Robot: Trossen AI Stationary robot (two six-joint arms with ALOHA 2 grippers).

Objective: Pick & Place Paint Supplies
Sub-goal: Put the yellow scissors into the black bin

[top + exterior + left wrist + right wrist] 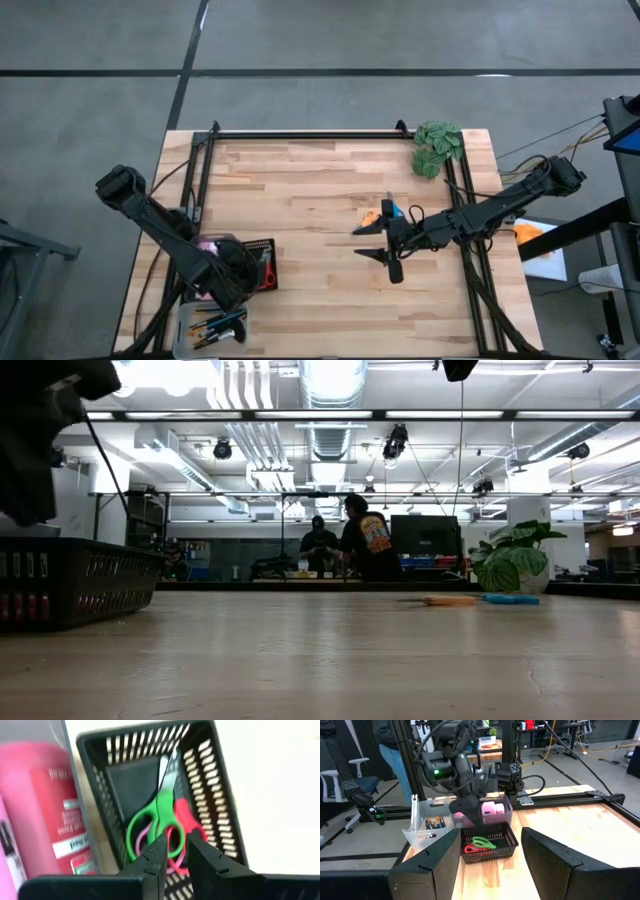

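Observation:
A black slatted basket point(220, 805) at the table's near left holds green-handled scissors point(150, 820), red-handled scissors point(186, 817) and a pink-handled pair, all lying on its floor. My left gripper point(176, 842) hovers just above them, pointing down, narrowly open with nothing between the fingers. Pink paint bottles point(45, 805) lie in a bin right beside the basket. A clear bin point(215, 325) at the near edge holds several brushes. My right gripper point(385, 245) waits half open above mid-table. Just beyond it, orange scissors point(371, 216) and blue scissors point(390, 209) lie flat on the wood.
A green leafy clump point(438, 148) sits at the far right corner. Black rails point(300, 133) run along the far edge and both sides of the table. Bare wood point(300, 200) spreads between the two arms. People stand in the room behind the table point(355, 540).

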